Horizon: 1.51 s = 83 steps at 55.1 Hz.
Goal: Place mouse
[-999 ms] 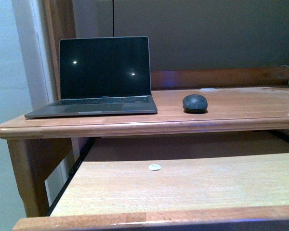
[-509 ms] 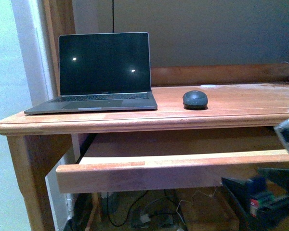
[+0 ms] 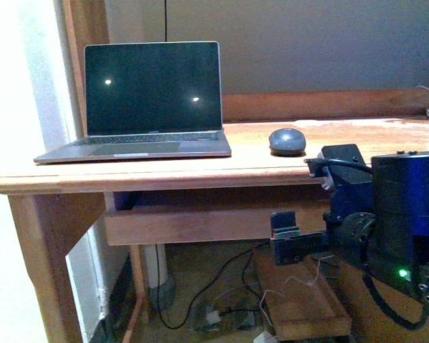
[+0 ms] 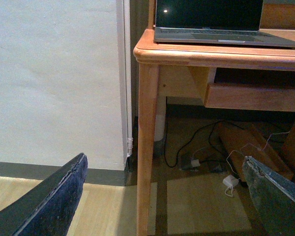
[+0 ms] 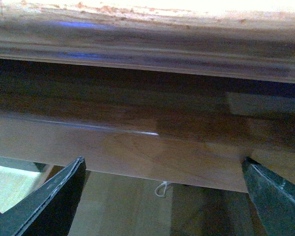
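Below desk (image 3: 200, 179) edge: R gripper (image 5: 162, 196) wide, empty; L gripper (image 4: 167, 196) wide too, mouse (image 3: 287, 141) untouched.

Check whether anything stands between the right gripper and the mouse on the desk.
The desk's front edge does. The right gripper sits open below the desktop, facing the pull-out tray's front board, while the mouse lies on top, right of the laptop. Nothing on the desktop itself blocks the mouse.

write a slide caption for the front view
Grey mouse rests on the wooden desk beside an open laptop; right arm raised near the desk's front edge.
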Each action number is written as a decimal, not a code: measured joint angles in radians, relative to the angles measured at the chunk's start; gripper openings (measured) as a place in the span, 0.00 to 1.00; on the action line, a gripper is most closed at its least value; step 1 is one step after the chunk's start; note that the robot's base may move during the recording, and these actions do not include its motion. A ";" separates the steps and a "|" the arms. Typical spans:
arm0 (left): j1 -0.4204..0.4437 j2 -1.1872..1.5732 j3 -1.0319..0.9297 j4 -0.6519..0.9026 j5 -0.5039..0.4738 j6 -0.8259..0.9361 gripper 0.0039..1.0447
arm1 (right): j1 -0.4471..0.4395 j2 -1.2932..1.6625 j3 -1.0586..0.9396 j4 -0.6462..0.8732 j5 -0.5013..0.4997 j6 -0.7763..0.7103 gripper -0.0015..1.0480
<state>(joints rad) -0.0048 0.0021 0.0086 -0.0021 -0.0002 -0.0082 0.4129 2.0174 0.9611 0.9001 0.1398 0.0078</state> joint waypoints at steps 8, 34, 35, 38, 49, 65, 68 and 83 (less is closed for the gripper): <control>0.000 0.000 0.000 0.000 0.000 0.000 0.93 | -0.010 -0.016 -0.004 -0.003 -0.023 0.032 0.93; 0.000 0.000 0.000 0.000 0.000 0.000 0.93 | -0.079 -0.750 -0.668 0.011 -0.278 0.258 0.93; 0.000 0.000 0.000 0.000 0.000 0.000 0.93 | -0.077 -0.793 -0.699 0.002 -0.276 0.268 0.93; 0.000 0.000 0.000 0.000 0.000 0.000 0.93 | -0.064 -0.928 -0.780 -0.043 -0.246 0.293 0.93; 0.000 0.000 0.000 0.000 0.000 0.000 0.93 | 0.053 -1.371 -0.937 -0.290 -0.094 0.335 0.93; 0.000 0.000 0.000 0.000 0.000 0.000 0.93 | 0.100 -1.515 -0.946 -0.420 0.255 0.167 0.77; 0.000 0.000 0.000 0.000 0.000 0.000 0.93 | 0.066 -1.553 -0.947 -0.449 0.301 0.104 0.69; 0.000 0.000 0.000 0.000 0.000 0.000 0.93 | -0.116 -1.745 -0.947 -0.629 0.143 0.012 0.28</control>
<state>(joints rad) -0.0048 0.0021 0.0086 -0.0021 -0.0002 -0.0078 0.2974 0.2726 0.0143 0.2707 0.2825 0.0200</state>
